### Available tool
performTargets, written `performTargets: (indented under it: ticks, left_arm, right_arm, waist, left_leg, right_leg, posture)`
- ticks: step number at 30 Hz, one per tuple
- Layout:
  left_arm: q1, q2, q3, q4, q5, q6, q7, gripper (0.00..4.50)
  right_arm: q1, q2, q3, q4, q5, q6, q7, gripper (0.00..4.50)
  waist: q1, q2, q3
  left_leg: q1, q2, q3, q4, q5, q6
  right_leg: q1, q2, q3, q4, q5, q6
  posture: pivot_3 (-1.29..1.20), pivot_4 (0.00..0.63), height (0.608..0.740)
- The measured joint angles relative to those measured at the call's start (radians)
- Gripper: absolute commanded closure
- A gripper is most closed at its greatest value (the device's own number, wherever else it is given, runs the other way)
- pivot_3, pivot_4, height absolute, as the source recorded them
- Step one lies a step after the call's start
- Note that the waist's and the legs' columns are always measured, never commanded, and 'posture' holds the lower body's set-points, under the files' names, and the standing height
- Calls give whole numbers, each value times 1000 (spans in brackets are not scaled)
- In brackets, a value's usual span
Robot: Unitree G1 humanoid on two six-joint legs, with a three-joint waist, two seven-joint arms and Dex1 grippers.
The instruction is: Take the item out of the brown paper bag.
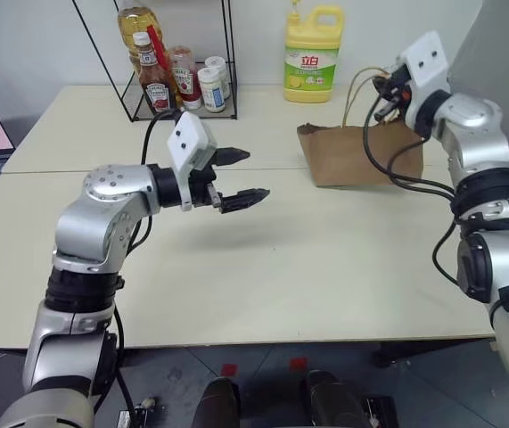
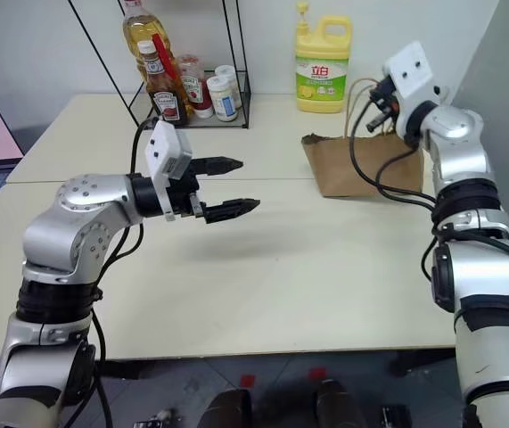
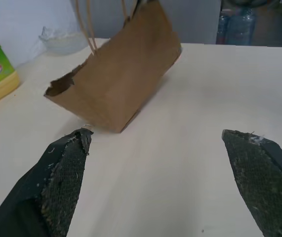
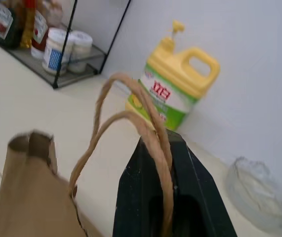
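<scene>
Right gripper raised, pinching bag handles; left gripper level, spread.

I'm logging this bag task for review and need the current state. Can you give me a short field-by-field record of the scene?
bag: brown paper bag on the table, tilted, handles pulled up
right gripper: right gripper shut on the bag's handles
left gripper: left gripper open, above the table, apart from the bag, pointing toward it
item: not visible in the bag from these views
behind bag: yellow detergent jug
rack: wire rack with bottles, far left of the table
</scene>
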Motion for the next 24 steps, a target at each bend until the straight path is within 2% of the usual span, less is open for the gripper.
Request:
performTargets:
  ticks: [13, 16, 24]
  left_arm:
    - [216, 3, 181, -260, -114, 185, 247, 0]
    - [284, -8, 249, -328, -159, 232, 317, 0]
    - [355, -10, 305, -410, -231, 279, 415, 0]
  right_arm:
    - [-68, 208, -26, 1, 64, 61, -25, 4465]
    - [-102, 284, -49, 5, 99, 102, -51, 4465]
    - [-217, 400, -90, 45, 158, 133, -103, 4465]
  waist:
    - [-4, 0, 0]
    - [-7, 0, 0]
    - [-1, -1, 1]
  left_leg:
    - [0, 0, 0, 1, 1, -1]
    - [0, 0, 0, 1, 1, -2]
    - [0, 0, -1, 1, 1, -2]
  right_leg:
    - [-2, 0, 0, 6, 0, 0]
    - [-3, 0, 0, 7, 0, 0]
    - [-3, 0, -1, 7, 0, -1]
  posture:
    - [0, 150, 740]
    - [0, 150, 740]
    - [0, 150, 740]
